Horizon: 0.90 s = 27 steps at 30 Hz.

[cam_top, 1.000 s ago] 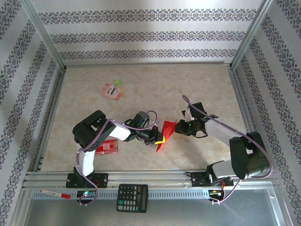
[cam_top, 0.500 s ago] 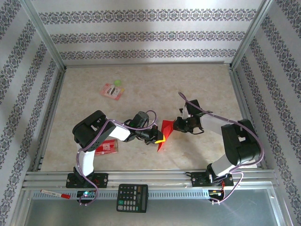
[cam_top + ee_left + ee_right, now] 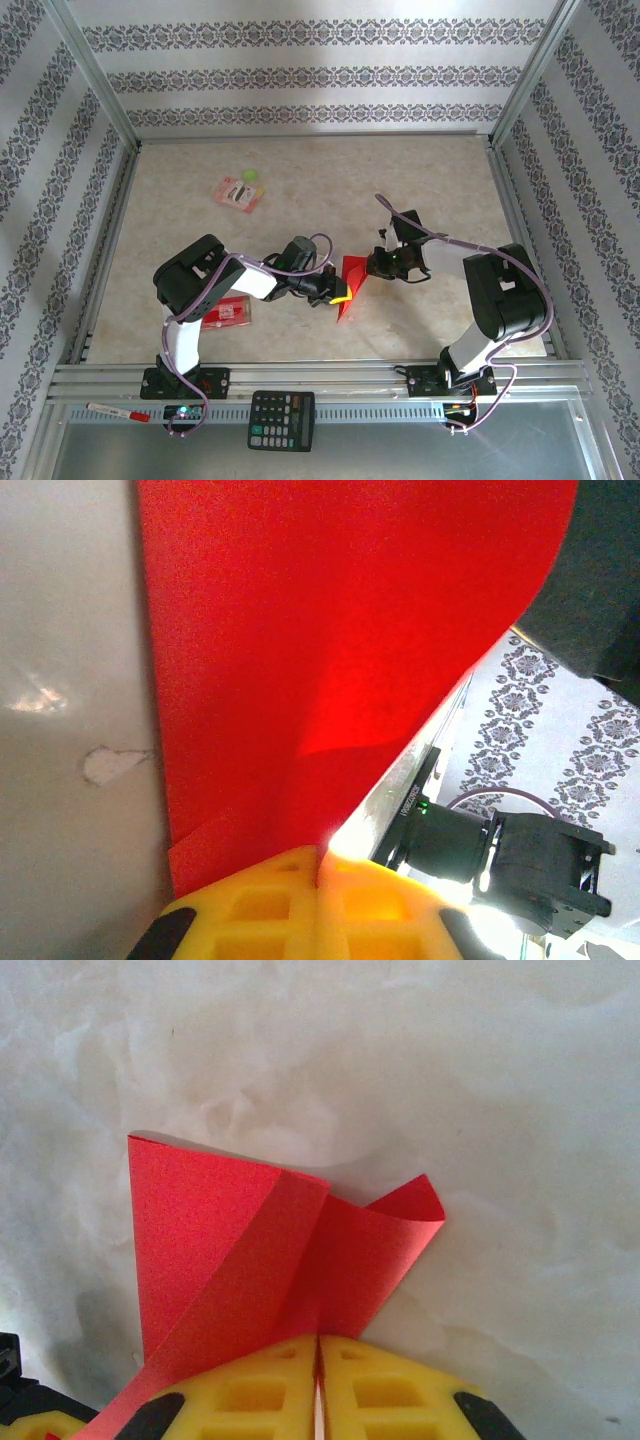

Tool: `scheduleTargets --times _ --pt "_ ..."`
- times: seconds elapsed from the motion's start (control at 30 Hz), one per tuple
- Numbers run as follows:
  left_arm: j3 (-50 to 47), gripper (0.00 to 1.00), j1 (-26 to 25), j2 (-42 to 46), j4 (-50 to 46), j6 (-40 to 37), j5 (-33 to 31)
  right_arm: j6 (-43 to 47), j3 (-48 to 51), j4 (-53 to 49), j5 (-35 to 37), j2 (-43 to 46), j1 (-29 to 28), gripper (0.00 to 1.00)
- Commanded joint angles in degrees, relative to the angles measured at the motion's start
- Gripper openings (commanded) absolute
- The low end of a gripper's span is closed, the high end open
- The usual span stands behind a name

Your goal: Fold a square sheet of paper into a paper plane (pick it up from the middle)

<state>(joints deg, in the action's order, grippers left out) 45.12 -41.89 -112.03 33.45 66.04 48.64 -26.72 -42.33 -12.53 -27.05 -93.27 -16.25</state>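
Sheet: the red sheet of paper [image 3: 352, 275], partly folded with one corner curling over, stands mid-table between the two grippers.
Left gripper [image 3: 341, 297]: yellow fingers [image 3: 250, 915] clenched on the sheet's lower end.
Right gripper [image 3: 373, 266]: yellow fingers [image 3: 390, 1390] pressed together, apparently pinching the sheet's upper edge, though the contact itself is hidden.
Table [image 3: 430, 180]: whether the sheet's lowest tip touches it is unclear.
Near rail: a calculator [image 3: 281, 420].
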Motion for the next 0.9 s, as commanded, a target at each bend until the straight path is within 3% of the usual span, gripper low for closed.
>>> scheduleTargets --times 0.0,0.63,0.87 --pt "-0.50 0.00 0.98 1.99 0.21 -1.36 0.57 1.94 -0.91 -0.13 1.29 -1.60 0.11 0.10" --pt "-0.73 0.00 3.35 -0.14 -1.31 -3.61 1.49 4.22 -1.53 -0.92 1.57 -1.77 -0.46 0.09" --pt "-1.59 0.00 3.52 -1.41 1.44 -0.75 1.77 5.40 -2.57 -1.21 -2.86 2.76 -0.69 0.15"
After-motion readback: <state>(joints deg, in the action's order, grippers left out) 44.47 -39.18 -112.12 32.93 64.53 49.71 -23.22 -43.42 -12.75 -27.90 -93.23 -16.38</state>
